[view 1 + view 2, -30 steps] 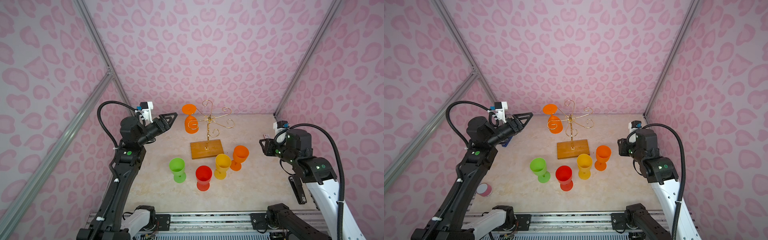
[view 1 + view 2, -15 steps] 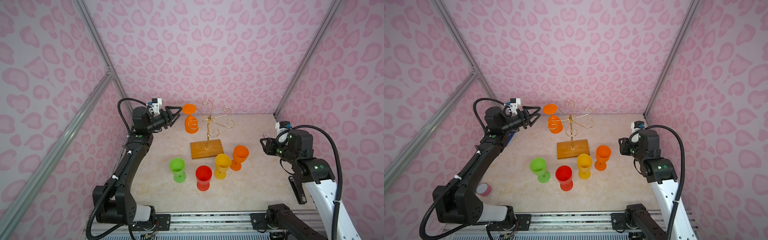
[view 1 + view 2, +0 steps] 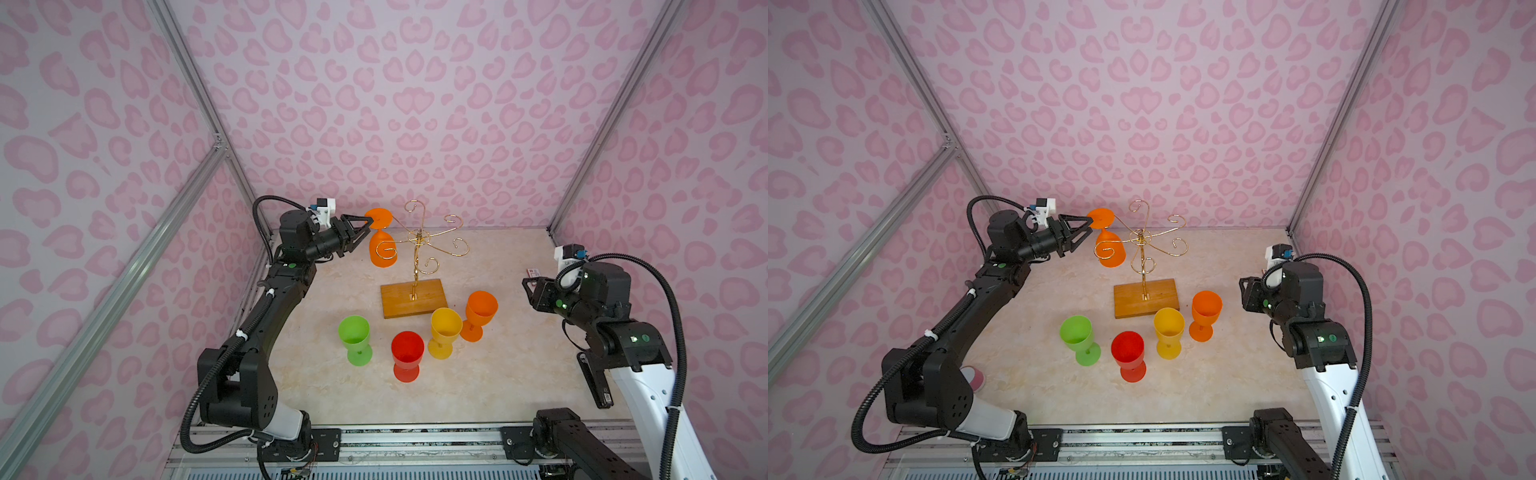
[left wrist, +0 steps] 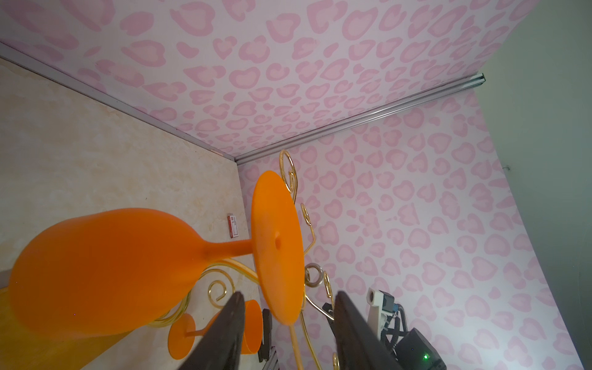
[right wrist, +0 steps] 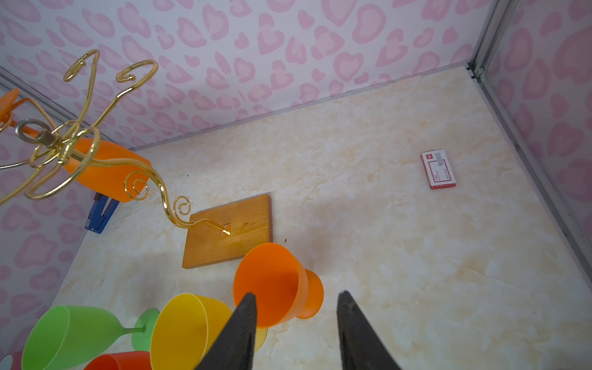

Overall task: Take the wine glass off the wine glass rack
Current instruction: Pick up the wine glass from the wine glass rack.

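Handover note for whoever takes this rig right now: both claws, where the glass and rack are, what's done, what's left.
Left claw: open, jaws either side of the foot rim of the hanging wine glass, not clamped.
Right claw: open, empty, off to the side.
The glass hangs upside down on the wine glass rack, on the arm nearest the left claw.
Green glass, red glass, yellow glass and standing orange glass are upright in front of the base.
Done: approach. Left: grip, slide it off, lift clear.

Occluded, cropped
Upright orange glass (image 4: 181,334) half hidden behind left gripper (image 4: 288,292) jaw; red glass (image 5: 118,362) cropped near right gripper (image 5: 296,292) jaws.
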